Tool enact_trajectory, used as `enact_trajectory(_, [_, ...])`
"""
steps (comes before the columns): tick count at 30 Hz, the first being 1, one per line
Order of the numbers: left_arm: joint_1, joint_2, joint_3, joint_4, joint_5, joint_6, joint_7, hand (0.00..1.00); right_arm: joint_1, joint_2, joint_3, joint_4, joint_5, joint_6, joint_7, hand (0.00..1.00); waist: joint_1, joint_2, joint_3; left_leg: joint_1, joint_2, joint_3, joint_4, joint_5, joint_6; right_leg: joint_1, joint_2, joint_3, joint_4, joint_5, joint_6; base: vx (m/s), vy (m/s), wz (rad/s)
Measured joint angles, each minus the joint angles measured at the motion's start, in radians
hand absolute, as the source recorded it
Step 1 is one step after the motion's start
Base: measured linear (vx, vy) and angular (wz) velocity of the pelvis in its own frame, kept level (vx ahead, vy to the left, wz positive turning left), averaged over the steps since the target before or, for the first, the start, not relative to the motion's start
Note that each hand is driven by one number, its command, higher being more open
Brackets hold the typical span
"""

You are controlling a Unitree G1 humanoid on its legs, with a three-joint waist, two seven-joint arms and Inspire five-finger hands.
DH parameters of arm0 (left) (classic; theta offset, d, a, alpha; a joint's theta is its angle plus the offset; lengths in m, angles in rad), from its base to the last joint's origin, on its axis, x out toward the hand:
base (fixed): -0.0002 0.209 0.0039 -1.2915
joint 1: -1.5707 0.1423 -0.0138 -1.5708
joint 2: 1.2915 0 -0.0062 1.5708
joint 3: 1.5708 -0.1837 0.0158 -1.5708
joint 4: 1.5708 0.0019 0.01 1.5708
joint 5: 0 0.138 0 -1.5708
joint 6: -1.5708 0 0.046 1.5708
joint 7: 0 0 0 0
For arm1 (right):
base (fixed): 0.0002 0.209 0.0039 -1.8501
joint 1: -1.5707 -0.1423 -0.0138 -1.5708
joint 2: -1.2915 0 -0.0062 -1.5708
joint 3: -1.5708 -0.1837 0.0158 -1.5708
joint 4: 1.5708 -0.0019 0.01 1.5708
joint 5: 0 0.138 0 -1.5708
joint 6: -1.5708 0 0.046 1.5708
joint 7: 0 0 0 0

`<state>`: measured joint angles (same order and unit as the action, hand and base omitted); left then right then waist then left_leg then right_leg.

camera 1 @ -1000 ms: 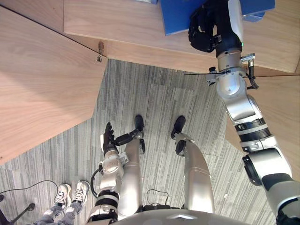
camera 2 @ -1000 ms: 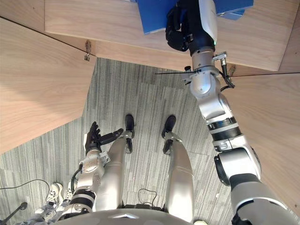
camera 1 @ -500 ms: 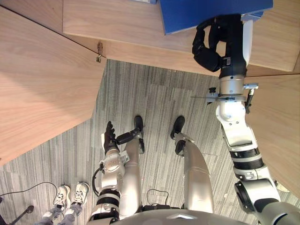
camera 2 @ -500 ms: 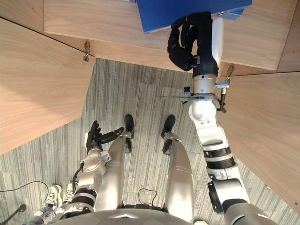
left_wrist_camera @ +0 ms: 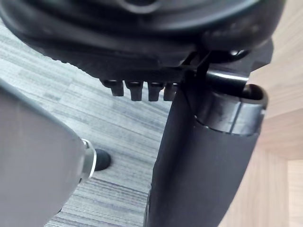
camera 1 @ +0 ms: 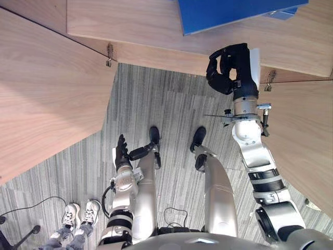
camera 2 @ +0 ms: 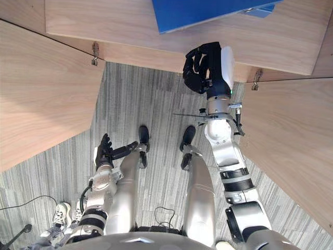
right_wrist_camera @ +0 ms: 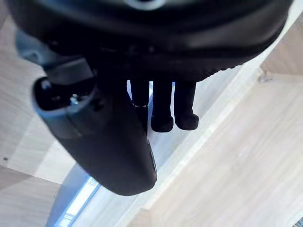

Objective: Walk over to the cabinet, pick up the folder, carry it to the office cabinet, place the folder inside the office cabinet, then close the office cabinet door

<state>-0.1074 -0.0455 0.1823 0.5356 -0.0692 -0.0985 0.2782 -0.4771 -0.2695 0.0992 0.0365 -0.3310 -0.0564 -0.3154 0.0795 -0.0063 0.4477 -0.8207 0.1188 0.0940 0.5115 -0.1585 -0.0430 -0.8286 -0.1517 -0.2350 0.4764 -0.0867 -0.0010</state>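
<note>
Nearest us, our left hand (camera 1: 120, 152) hangs by the leg, its dark fingers straight and slack. Under it runs grey carpet (camera 1: 156, 99) ribbed in fine stripes, where a person's pale shoes (camera 1: 91, 211) stand. Farther out, our right hand (camera 1: 229, 67) is raised before the shelf lip, its fingers curled in on nothing, as far as we can judge. Beyond it the blue folder (camera 1: 229, 13), flat and smooth, lies on the wood-grain shelf (camera 1: 130, 21) of the office cabinet, apart from the hand. An open left door (camera 1: 47, 94) and right door (camera 1: 307, 146) of the same veneer flank us.
</note>
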Motion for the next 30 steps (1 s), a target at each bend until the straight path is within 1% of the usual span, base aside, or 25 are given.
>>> enact_trajectory(12, [0.000,0.002,0.000,0.000,-0.001,-0.001,0.000,1.00,-0.180,-0.017,0.000,0.108,0.023,0.010,-0.017,0.00,0.015,0.003,0.001,-0.001,-0.005,-0.006,-0.027,0.016,-0.004,-0.006,-0.002,-0.007,-0.006,0.000,0.000,0.01,-0.007,0.02])
enact_trajectory(17, [0.000,0.004,0.000,0.000,-0.005,-0.002,0.000,1.00,-0.247,-0.022,0.001,0.159,0.061,0.014,-0.017,0.00,0.021,0.004,0.002,-0.002,-0.009,-0.012,-0.037,0.022,-0.007,-0.007,-0.005,-0.013,-0.006,0.000,0.000,0.01,-0.009,0.05])
enact_trajectory(21, [0.000,0.005,0.000,-0.001,-0.010,-0.003,0.000,1.00,-0.310,-0.047,0.001,0.199,0.098,0.019,-0.017,0.00,0.021,0.005,0.003,-0.005,-0.014,-0.016,-0.042,0.028,-0.006,-0.010,-0.010,-0.016,-0.006,0.000,0.000,0.00,-0.003,0.05])
enact_trajectory(26, [0.000,0.013,0.000,-0.005,-0.033,-0.011,0.000,1.00,-0.401,-0.068,0.002,0.252,0.104,0.031,-0.023,0.00,0.022,0.006,0.003,-0.016,-0.022,-0.019,-0.060,0.044,-0.009,-0.024,-0.018,-0.020,-0.006,0.000,-0.001,0.00,-0.009,0.07])
enact_trajectory(30, [0.002,0.021,-0.001,-0.005,-0.041,-0.011,0.000,1.00,-0.466,-0.087,0.003,0.308,0.137,0.035,-0.022,0.00,0.026,0.011,0.006,-0.023,-0.022,-0.026,-0.060,0.047,-0.010,-0.027,-0.019,-0.029,-0.006,0.000,-0.001,0.01,-0.013,0.06])
